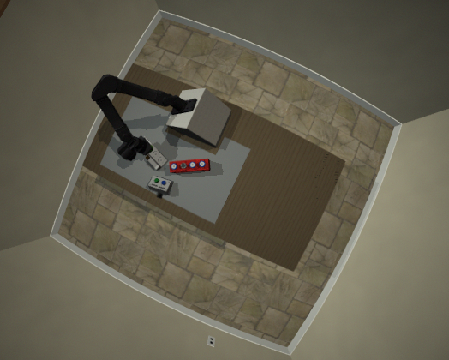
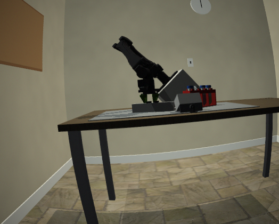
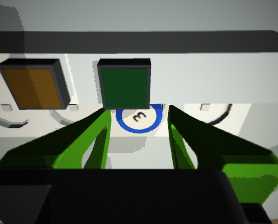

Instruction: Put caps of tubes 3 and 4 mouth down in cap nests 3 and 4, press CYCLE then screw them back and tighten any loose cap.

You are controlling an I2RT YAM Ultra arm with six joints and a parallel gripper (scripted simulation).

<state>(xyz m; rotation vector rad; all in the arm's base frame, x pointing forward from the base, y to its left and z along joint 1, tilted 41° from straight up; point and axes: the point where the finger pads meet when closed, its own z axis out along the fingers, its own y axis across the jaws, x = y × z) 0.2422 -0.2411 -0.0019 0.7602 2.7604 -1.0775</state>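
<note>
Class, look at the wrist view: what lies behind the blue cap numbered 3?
Behind cap 3 stands the console with its dark green lamp and amber lamp. The green lamp's housing covers the cap's far rim.

Arm folded at elbow — wrist pointing down.
Gripper parted; green fingers spread, nothing clamped between them — forearm slanting down.

Olive-beige walls; stone-tile floor; white baseboard; dark wooden counter; wall clock; corkboard.
</note>
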